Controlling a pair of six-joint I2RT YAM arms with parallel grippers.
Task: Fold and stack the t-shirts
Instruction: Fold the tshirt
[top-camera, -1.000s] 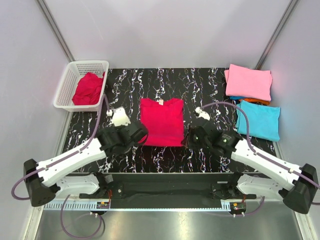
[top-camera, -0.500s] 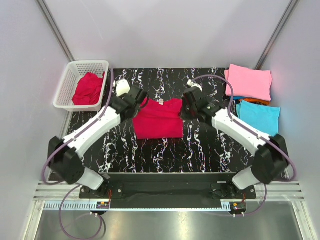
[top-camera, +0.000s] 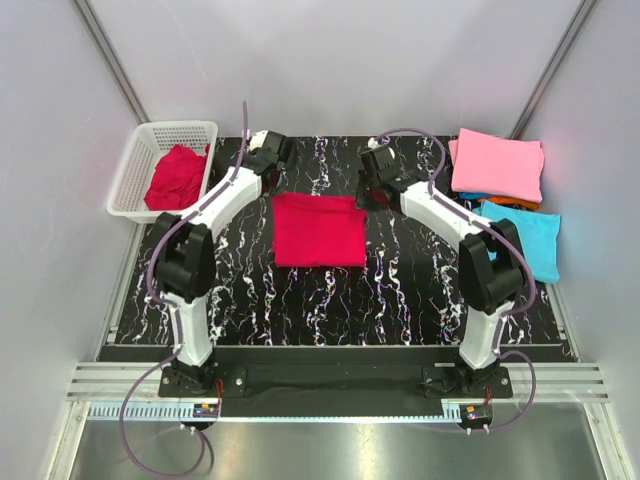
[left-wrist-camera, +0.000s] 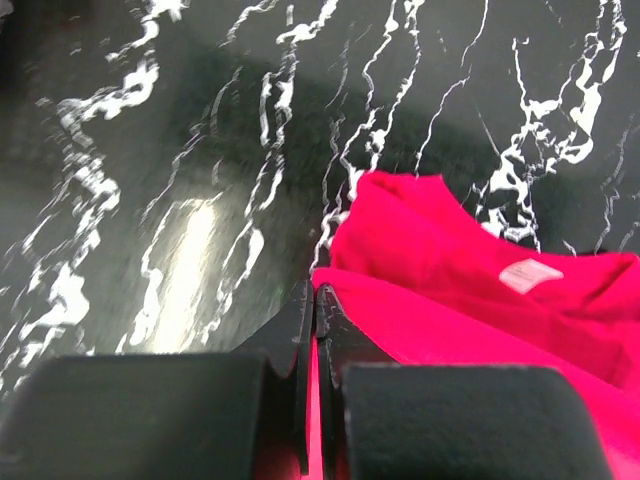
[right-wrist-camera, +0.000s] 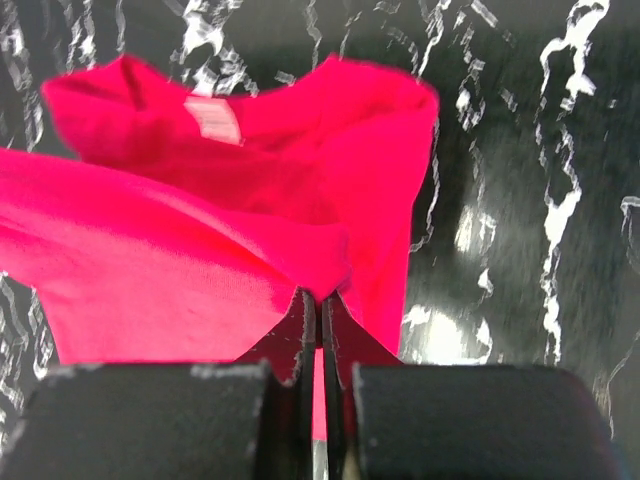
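Position: red t-shirt (top-camera: 318, 230) flat at mid-desk (top-camera: 400, 290), doubled over front to back, between the two arms.
Left end effector (left-wrist-camera: 313, 290): pressed together on a thin fold of the red cloth at the far-left corner, tips low over the desk.
Right end effector (right-wrist-camera: 322, 295): likewise pinched shut on the top layer's edge at the far-right corner.
Heading: collar toward the far edge, away from the arm bases; white neck label (right-wrist-camera: 212, 118) showing just beyond the held edge; crease on the near side.
Long axis: folded panel close to square, slightly wider left to right than deep, sides roughly square to the desk edges.
Handling (judged): light, limp, no stiffness; sags between the two pinch points and drapes wherever it lands. Not fragile. Thin jersey likely to cling to itself and drag on the desk, so layers may creep if pulled sideways.
Hold points (judged): corners and hem edges, both layers together for a further fold; a one-point pinch would bunch it.
Stack zone: pink t-shirt (top-camera: 497, 163) folded at far right, over a sliver of orange t-shirt (top-camera: 515, 203); turquoise t-shirt (top-camera: 520, 240) just nearer.
Waiting: second red t-shirt (top-camera: 175, 178) crumpled in the white basket (top-camera: 140, 150), far left.
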